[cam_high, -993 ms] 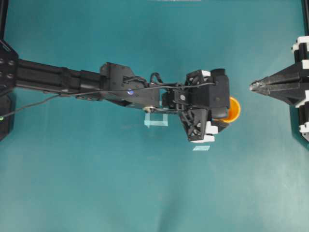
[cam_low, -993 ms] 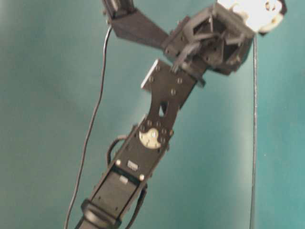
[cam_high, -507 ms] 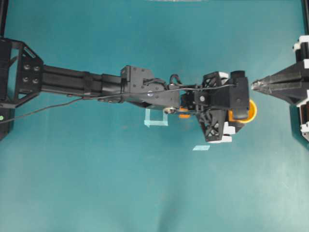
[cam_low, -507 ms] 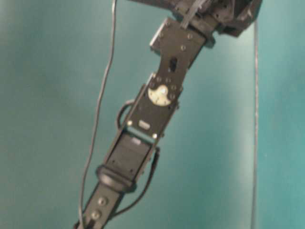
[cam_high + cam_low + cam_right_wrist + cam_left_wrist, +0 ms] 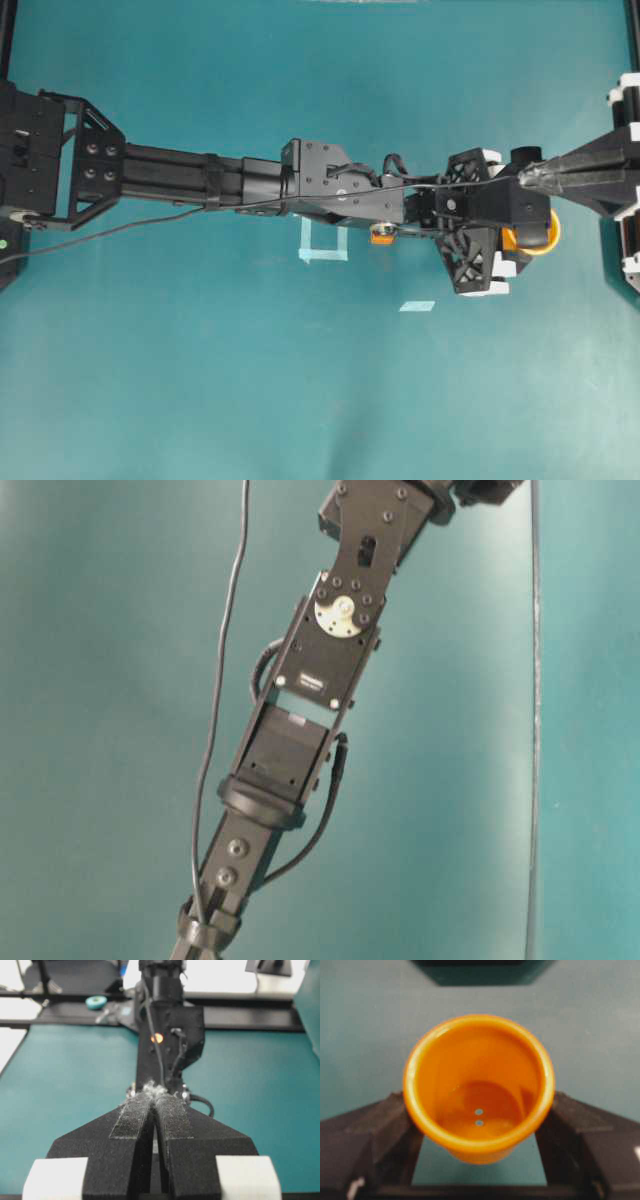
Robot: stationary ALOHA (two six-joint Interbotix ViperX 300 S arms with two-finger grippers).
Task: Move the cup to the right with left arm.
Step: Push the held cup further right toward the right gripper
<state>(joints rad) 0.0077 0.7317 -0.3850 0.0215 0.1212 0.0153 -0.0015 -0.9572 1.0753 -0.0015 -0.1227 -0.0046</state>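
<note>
The orange cup [image 5: 479,1085] stands upright between my left gripper's [image 5: 479,1132] black fingers [image 5: 367,1135], which press on its sides, so the gripper is shut on it. From overhead, the left arm [image 5: 250,185] stretches far across to the right. Only a sliver of the cup [image 5: 548,236] peeks out from under the left gripper [image 5: 528,222]. My right gripper [image 5: 525,178] is shut to a point with nothing in it, just above and next to the cup. In the right wrist view its padded tips [image 5: 156,1095] meet, with the left arm [image 5: 167,1025] right ahead.
A small orange cube [image 5: 381,236] lies under the left forearm. Two pale tape marks [image 5: 323,243] [image 5: 417,306] are on the teal table. The table-level view shows only the left arm's links [image 5: 310,680] and its cable.
The left arm has reached further right with the cup in its gripper, bringing it close to the right gripper's tip. The orange cube has come into sight. The right arm has stayed still.
</note>
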